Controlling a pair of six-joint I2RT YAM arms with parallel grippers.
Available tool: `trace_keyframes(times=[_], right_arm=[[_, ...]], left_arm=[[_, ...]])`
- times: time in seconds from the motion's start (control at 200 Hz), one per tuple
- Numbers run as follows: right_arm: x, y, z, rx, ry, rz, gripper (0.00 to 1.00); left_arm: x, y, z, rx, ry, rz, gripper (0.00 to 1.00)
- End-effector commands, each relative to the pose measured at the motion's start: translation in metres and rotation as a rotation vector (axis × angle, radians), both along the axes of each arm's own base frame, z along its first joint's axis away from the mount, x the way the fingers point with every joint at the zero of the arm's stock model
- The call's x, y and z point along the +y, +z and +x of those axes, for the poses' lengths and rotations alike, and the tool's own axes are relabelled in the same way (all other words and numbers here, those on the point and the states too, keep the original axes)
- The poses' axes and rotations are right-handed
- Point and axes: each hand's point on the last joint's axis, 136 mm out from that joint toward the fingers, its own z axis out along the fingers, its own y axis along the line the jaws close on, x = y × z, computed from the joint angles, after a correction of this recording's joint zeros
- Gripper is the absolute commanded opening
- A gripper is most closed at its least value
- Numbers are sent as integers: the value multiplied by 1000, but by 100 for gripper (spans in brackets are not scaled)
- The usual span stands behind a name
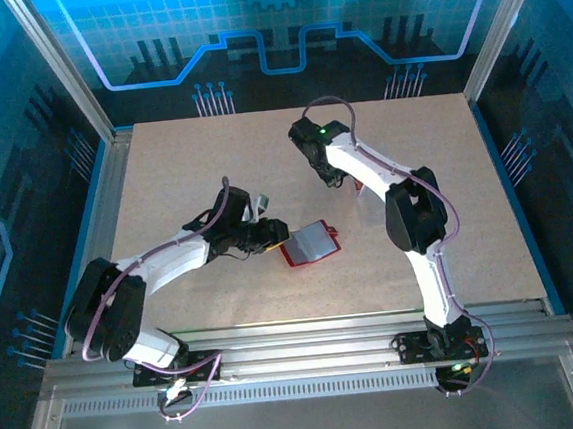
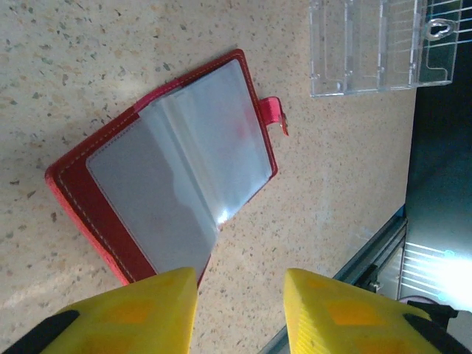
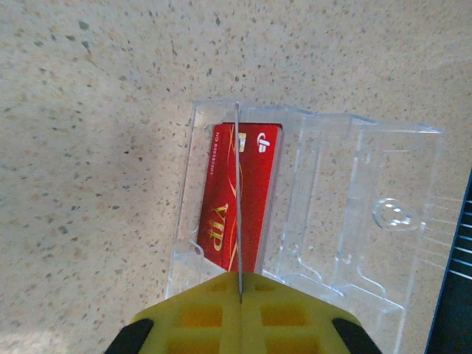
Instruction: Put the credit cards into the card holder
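Observation:
The card holder [image 1: 309, 243] is a red wallet lying open at mid-table, its glossy clear pockets [image 2: 177, 169] facing up and the clasp tab at its right edge. My left gripper [image 2: 241, 276] hovers open at the wallet's near corner, nothing between its yellow fingers; from above, the left gripper [image 1: 273, 234] sits just left of the wallet. My right gripper [image 3: 240, 284] is shut on a thin credit card [image 3: 238, 184] seen edge-on, held upright. Under it a red VIP credit card [image 3: 258, 192] stands leaning in a clear plastic case [image 3: 354, 206].
The clear case [image 2: 369, 44] lies beyond the wallet, near the table's dark edge in the left wrist view. From above, the right gripper [image 1: 336, 178] is past the wallet toward the table's far middle. Metal rails border the speckled tabletop [image 1: 212, 161].

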Motion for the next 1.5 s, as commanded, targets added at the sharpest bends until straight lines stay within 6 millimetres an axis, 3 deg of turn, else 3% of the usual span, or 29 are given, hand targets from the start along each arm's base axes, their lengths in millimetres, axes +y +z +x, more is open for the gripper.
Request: trace_keyframes(times=[0.0,0.185,0.325,0.495,0.68,0.715,0.981,1.266,1.496], right_arm=[[20,37,-15,-71,37,101,0],[53,34,-51,-76,90,431,0],[70,34,-81,-89,106,668,0],[88,29,-115,-94,140,913,0],[101,20,-131,-140,180,1103,0],[102,9,-137,-132,179,1132,0],[126,-20,-147,-154,203,1344,0],[134,-46,-146,-144,192,1350,0],[127,-64,-142,-148,171,1305,0]], left_arm=[[5,5,-15,-36,-48,106,42],[0,-3,-19,-54,-105,263,41],[-8,-21,-21,-14,-150,327,34],[-2,-50,-20,20,-154,403,33],[2,-70,-22,53,-161,435,32],[4,-74,-23,58,-162,448,32],[19,-98,-33,96,-161,515,32],[25,-112,-40,119,-164,532,32],[27,-116,-42,126,-168,534,32]])
